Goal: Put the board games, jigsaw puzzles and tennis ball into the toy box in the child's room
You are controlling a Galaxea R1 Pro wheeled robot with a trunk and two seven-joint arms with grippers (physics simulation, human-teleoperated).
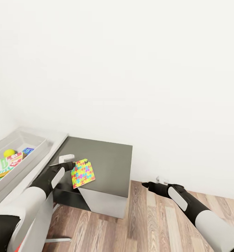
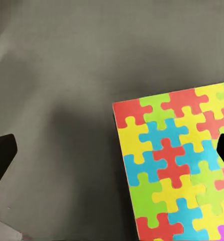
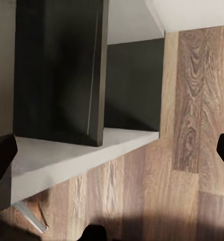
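- The jigsaw puzzle (image 1: pixel 83 173) lies flat at the front left corner of the low dark grey desk (image 1: pixel 110 164), its front edge sticking out a little past the desk's front edge.
- The left gripper (image 1: pixel 68 161) hangs just over the puzzle's left edge; in the left wrist view its dark fingers (image 2: pixel 1 160) are spread wide, with nothing between them.
- The toy box (image 1: pixel 33 148) sits on the pale table (image 1: pixel 57 140) to the left, holding the tennis ball (image 1: pixel 9 153) and colourful board games (image 1: pixel 5 164).
- The right gripper (image 1: pixel 144 183) hovers above the wood floor (image 1: pixel 148 224), fingers spread and empty.
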